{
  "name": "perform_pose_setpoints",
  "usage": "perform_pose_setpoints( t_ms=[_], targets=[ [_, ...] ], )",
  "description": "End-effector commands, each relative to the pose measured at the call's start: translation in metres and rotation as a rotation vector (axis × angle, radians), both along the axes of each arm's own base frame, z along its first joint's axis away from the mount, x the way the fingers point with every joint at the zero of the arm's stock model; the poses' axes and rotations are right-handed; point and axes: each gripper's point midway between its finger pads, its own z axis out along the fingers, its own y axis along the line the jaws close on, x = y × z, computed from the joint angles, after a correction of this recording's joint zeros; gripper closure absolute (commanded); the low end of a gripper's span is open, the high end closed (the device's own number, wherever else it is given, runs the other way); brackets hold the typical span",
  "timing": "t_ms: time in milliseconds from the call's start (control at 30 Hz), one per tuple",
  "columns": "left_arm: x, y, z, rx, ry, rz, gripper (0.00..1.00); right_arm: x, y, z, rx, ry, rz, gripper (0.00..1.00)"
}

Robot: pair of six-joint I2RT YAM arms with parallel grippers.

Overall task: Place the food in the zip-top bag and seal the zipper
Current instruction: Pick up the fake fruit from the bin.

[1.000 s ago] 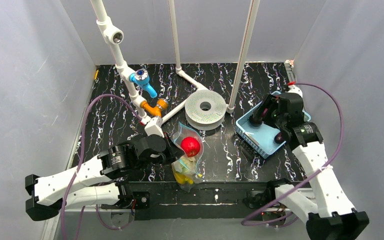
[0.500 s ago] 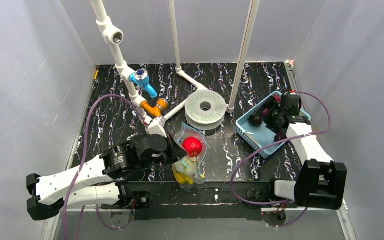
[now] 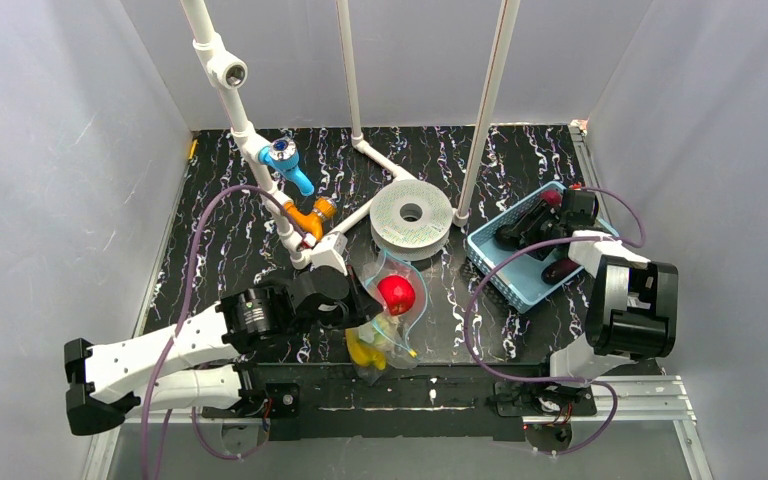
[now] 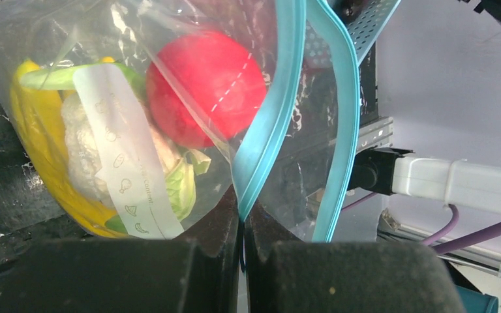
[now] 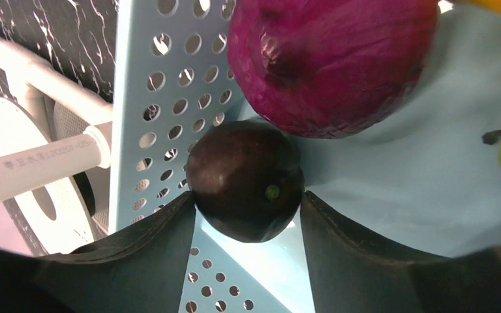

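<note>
Clamped the left fingers (image 4: 189,274) tight together on the zipper (image 4: 271,130), near the middle of one lip. Probably done to hold the bag (image 4: 169,26) up with its mouth open for more food. Found the bag on the worktop (image 3: 230,230), just on the near side of the spool (image 3: 411,218). Saw the two zipper lips bowed apart, so not sealed yet. Saw an apple (image 4: 205,88), a banana (image 4: 29,137), a white lumpy piece (image 4: 85,143) and something green (image 4: 182,189) already inside.

Found the basket (image 5: 150,78) off to the right of the spool. Reached the right fingers (image 5: 150,254) down into it, spread apart, one on each side of a dark round fruit (image 5: 244,189) and right up against it. Could not tell whether squeezed yet or only touched. Placed that way, most likely, to pick this fruit next. Saw a big purple one (image 5: 326,65) touching it, plus bits of yellow and orange at the picture's edge.

Judged the job about half done. Would need a firm but gentle squeeze, to stop the smooth fruit from popping out sideways.
</note>
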Motion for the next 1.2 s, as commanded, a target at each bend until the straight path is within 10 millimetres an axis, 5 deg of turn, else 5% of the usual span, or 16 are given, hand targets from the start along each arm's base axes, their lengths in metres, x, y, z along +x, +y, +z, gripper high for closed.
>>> perform_pose_setpoints(
  t_ms=[0, 133, 367, 500, 700, 900, 1167],
  targets=[
    [-0.004, -0.002, 0.004, 0.004, 0.018, -0.026, 1.00, 0.004, 0.012, 0.005, 0.069, 0.022, 0.045, 0.35],
    [-0.010, 0.005, -0.016, -0.026, 0.119, 0.048, 1.00, 0.001, 0.008, 0.000, 0.044, 0.081, 0.057, 0.32],
    [0.003, 0.027, -0.024, 0.046, 0.074, 0.148, 1.00, 0.011, -0.002, 0.015, -0.074, -0.005, 0.093, 0.76],
    [0.020, 0.020, -0.016, 0.034, -0.015, 0.163, 1.00, 0.002, -0.006, 0.022, -0.119, -0.056, 0.084, 0.85],
    [0.017, 0.017, -0.022, 0.059, 0.057, 0.190, 1.00, -0.019, -0.012, 0.065, -0.187, -0.086, 0.053, 0.95],
    [0.019, 0.009, -0.002, -0.031, 0.046, 0.194, 1.00, -0.060, 0.035, 0.133, -0.125, -0.241, 0.180, 0.97],
    [0.022, 0.010, 0.015, -0.009, 0.018, 0.181, 1.00, -0.148, 0.133, 0.228, -0.025, -0.448, 0.662, 0.95]
  ],
)
